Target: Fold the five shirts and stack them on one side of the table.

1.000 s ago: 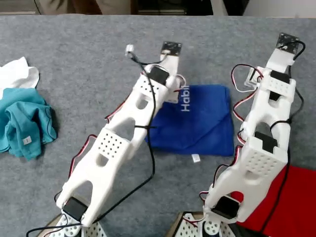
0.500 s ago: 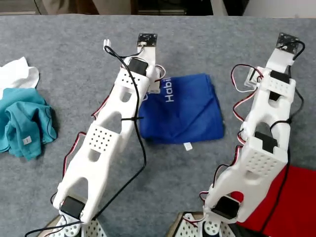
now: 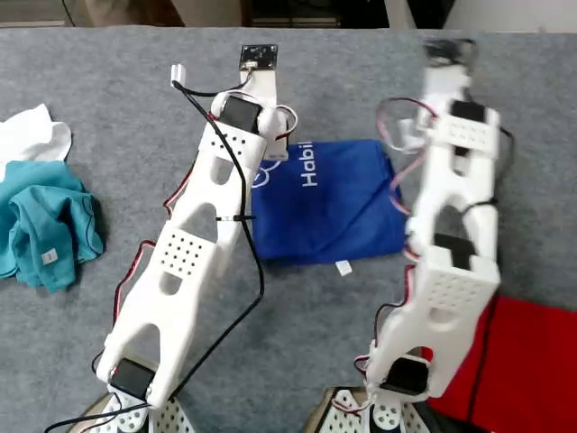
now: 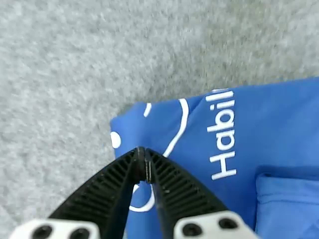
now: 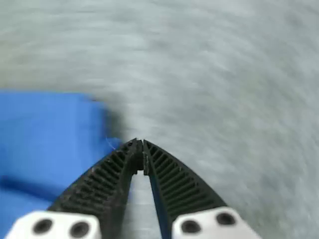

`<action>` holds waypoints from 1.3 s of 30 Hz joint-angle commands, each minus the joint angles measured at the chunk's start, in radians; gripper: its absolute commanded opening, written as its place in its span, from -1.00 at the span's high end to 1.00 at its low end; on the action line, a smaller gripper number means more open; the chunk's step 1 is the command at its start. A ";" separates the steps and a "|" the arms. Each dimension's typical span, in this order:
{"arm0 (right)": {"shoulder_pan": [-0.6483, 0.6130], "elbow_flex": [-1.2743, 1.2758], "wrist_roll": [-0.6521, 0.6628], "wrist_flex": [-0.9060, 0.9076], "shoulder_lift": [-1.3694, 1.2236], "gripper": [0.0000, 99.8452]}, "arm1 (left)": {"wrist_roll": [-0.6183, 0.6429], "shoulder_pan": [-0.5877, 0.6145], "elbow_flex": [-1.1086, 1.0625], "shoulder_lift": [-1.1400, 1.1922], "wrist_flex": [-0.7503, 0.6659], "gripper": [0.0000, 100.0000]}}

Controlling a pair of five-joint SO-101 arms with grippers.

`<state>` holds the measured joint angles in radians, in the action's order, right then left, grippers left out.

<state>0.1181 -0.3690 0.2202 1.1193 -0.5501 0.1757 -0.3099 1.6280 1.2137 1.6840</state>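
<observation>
High view, entry: logged blue shirt (image 3: 334,203) folded flat mid-surface (image 3: 108,90), between both arms. Left wrist view: found left pincer (image 4: 143,167) closed, tips over the printed corner of the shirt; cannot tell if cloth pinched. Right wrist view: found right pincer (image 5: 143,159) closed above bare grey, just beside the shirt's edge. Noted teal shirt (image 3: 45,221) and white shirt (image 3: 32,135) bunched at left edge, red shirt (image 3: 527,361) at near right corner.
</observation>
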 commanded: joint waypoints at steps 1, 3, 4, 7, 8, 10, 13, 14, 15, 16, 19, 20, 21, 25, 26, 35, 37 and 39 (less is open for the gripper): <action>-0.127 -0.093 0.054 0.041 -0.022 0.99 | 0.008 0.074 0.043 -0.077 -0.017 0.96; -0.179 -0.117 0.051 0.051 -0.088 0.99 | 0.014 0.141 0.025 -0.056 -0.051 0.96; -0.202 -0.134 0.051 0.068 -0.120 0.99 | 0.015 0.167 0.020 -0.039 -0.069 0.96; -0.262 -0.199 0.051 0.127 -0.209 0.99 | 0.015 0.216 0.031 0.004 -0.089 0.96; -0.272 -0.222 0.051 0.155 -0.232 0.99 | 0.015 0.219 0.040 0.016 -0.091 0.96; -0.285 -0.275 0.051 0.212 -0.275 0.99 | 0.015 0.216 0.046 0.035 -0.091 0.96; -0.278 -0.360 0.051 0.287 -0.320 0.99 | 0.015 0.198 0.044 0.073 -0.110 0.96; -0.275 -0.386 0.051 0.313 -0.329 0.99 | 0.015 0.193 0.044 0.091 -0.120 0.96; -0.268 -0.412 0.051 0.341 -0.335 0.99 | 0.015 0.192 0.044 0.099 -0.129 0.96; -0.263 -0.438 0.051 0.371 -0.338 0.99 | 0.015 0.190 0.044 0.108 -0.133 0.96; -0.246 -0.522 0.051 0.448 -0.338 0.99 | 0.015 0.190 0.046 0.108 -0.133 0.96; -0.240 -0.556 0.051 0.471 -0.338 0.99 | 0.015 0.190 0.046 0.108 -0.133 0.96; -0.236 -0.590 0.051 0.488 -0.338 0.99 | 0.015 0.189 0.046 0.108 -0.132 0.96; -0.200 -0.766 0.054 0.557 -0.338 0.99 | 0.015 0.183 0.046 0.108 -0.129 0.96; -0.196 -0.817 0.055 0.585 -0.340 0.99 | 0.015 0.181 0.046 0.108 -0.129 0.96; -0.328 -0.765 0.058 0.658 -0.351 0.99 | 0.015 0.189 0.046 0.108 -0.130 0.96; -0.335 -0.719 0.057 0.635 -0.369 0.99 | 0.015 0.198 0.046 0.108 -0.130 0.96; -0.328 -0.694 0.058 0.623 -0.395 0.99 | 0.015 0.201 0.046 0.108 -0.132 0.96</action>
<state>-0.2010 -1.0856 0.2708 1.7607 -0.9398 0.1864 -0.1197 1.6295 1.3441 1.5627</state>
